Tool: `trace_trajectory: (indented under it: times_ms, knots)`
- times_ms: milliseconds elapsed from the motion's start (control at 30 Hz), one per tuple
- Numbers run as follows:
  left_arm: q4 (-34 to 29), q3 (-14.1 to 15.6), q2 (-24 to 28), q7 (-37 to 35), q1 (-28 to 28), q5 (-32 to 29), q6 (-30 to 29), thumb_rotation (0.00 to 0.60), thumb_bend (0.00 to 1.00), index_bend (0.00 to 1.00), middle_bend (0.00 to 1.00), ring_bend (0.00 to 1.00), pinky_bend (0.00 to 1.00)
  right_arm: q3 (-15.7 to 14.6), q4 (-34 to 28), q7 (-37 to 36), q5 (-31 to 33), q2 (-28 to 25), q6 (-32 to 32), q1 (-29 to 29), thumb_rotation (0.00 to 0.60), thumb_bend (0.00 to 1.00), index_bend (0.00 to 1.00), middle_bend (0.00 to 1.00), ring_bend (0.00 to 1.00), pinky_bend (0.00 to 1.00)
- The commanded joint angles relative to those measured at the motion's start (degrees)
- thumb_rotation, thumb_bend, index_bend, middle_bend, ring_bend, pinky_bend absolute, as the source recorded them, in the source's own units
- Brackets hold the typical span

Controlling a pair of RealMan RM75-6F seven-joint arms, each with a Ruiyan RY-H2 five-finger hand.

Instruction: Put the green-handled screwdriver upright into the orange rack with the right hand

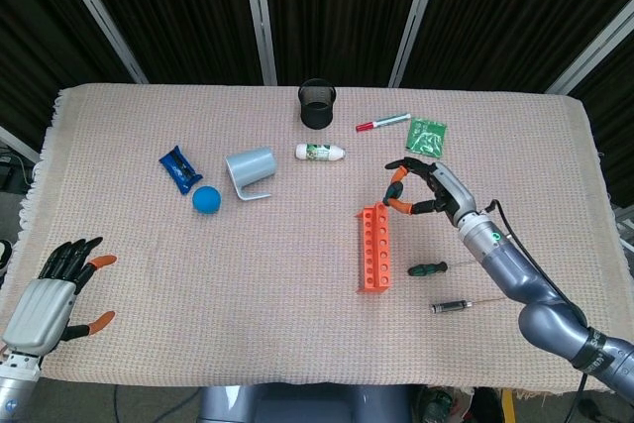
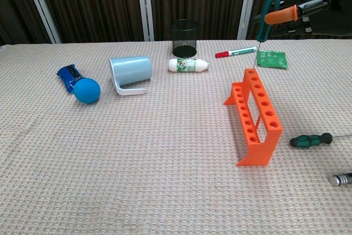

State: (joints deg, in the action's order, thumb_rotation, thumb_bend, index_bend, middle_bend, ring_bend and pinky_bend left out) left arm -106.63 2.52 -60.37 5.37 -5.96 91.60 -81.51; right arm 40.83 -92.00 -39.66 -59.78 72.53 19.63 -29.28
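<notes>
My right hand (image 1: pixel 424 191) (image 2: pixel 308 8) holds a green-handled screwdriver (image 2: pixel 265 18) upright, shaft pointing down. Its tip hangs at the far end of the orange rack (image 1: pixel 374 247) (image 2: pixel 254 116), right at the farthest hole; whether it has entered the hole I cannot tell. In the head view the hand sits just beyond the rack's far right corner. A second green-handled screwdriver (image 1: pixel 428 268) (image 2: pixel 311 140) lies flat on the cloth to the right of the rack. My left hand (image 1: pixel 54 294) rests open at the table's near left corner, holding nothing.
A black-handled screwdriver (image 1: pixel 451 305) lies in front of the green one. At the back stand a black mesh cup (image 1: pixel 317 103), a red marker (image 1: pixel 382 123), a green packet (image 1: pixel 426 132) and a white bottle (image 1: pixel 320 152). A tipped blue cup (image 1: pixel 250 170), blue ball (image 1: pixel 206 199) and blue packet (image 1: pixel 179 167) lie left.
</notes>
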Motion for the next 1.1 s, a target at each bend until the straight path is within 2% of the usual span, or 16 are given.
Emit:
trace_trajectory:
  times_ms: [33, 400, 700, 1100]
  knots:
    - [-0.08, -0.02, -0.02, 0.06, -0.05, 0.06, 0.02, 0.600, 0.18, 0.22, 0.04, 0.00, 0.00, -0.32, -0.79, -0.54, -0.60, -0.48, 0.23, -0.09, 0.600, 0.25, 0.58, 0.24, 0.00, 0.00]
    - [-0.02, -0.28, -0.09, 0.29, -0.07, -0.62, 0.04, 0.600, 0.18, 0.22, 0.03, 0.00, 0.00, -2.58, -0.51, -2.46, -1.50, -0.61, 1.53, -1.65, 0.600, 0.25, 0.58, 0.24, 0.00, 0.00]
    - [0.45, -1.33, -0.81, 0.58, 0.83, 0.16, -3.28, 0.600, 0.18, 0.20, 0.01, 0.00, 0.00, -4.58, 0.40, -3.35, -1.18, -0.66, 2.78, -3.07, 0.600, 0.26, 0.58, 0.23, 0.00, 0.00]
    - [0.25, -1.34, -0.66, 0.82, 0.99, -0.19, -3.23, 0.600, 0.18, 0.19, 0.01, 0.00, 0.00, -5.39, 0.30, -5.37, -1.75, -1.89, 3.55, -3.57, 0.600, 0.25, 0.58, 0.24, 0.00, 0.00]
